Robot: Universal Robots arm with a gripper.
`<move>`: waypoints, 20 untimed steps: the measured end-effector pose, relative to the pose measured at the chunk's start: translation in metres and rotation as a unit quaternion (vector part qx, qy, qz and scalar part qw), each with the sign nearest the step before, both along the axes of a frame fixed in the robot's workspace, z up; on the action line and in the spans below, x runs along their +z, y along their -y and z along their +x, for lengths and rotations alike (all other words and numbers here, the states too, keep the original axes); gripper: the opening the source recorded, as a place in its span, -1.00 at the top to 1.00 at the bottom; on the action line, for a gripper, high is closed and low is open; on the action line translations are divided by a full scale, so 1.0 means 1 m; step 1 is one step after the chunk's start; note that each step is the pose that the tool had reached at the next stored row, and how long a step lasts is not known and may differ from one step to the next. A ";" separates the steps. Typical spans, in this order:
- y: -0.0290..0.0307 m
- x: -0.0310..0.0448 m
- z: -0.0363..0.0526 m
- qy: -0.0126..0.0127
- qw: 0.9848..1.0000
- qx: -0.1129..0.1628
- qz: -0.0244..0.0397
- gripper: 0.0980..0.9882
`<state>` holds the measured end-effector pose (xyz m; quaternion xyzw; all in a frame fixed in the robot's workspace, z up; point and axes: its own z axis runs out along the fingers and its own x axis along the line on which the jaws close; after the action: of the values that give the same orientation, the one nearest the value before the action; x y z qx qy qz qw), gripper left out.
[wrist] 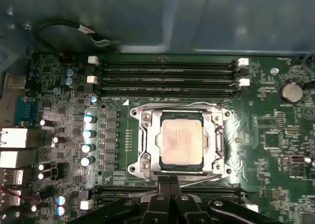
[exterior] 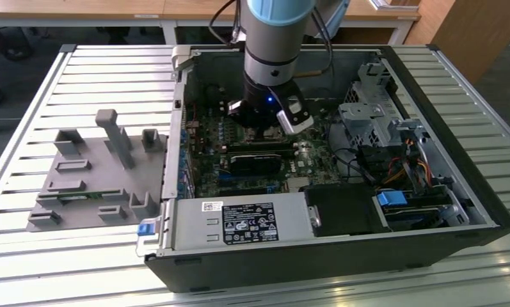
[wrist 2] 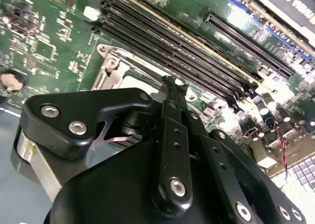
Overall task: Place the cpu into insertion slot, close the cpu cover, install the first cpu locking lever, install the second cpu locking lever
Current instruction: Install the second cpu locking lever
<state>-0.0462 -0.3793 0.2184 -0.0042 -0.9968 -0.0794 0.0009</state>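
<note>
Green circuit board (wrist: 275,135), cpu (wrist: 181,143) under shut cpu cover (wrist: 215,140); tool (wrist: 170,180) apparently clenched, empty, at its edge.

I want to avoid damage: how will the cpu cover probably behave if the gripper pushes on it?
The cpu cover looks like thin sheet metal, so probably stiff but springy. It lies flat around the cpu, so a push should not tip it. The gripper, at its edge, may slip off the smooth metal.

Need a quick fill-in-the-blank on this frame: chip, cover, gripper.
1. The cpu lies inside the ____ on the green board.
2. The cpu cover lies ____ over the chip's edges.
3. In the first wrist view, the chip's top shows through the cover's square ____.
4. The gripper is just beside the cover's ____.

Missing words: socket; flat; window; edge
</note>
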 end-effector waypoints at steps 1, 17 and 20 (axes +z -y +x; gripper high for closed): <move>0.0002 -0.0014 -0.0007 0.000 1.000 0.000 0.001 0.98; 0.0220 -0.0063 -0.0106 0.000 0.998 0.000 0.058 0.98; 0.0230 -0.0085 -0.0140 0.000 0.998 0.000 0.060 0.98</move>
<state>-0.0601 -0.4022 0.2099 -0.0039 -0.9903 -0.1387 0.0012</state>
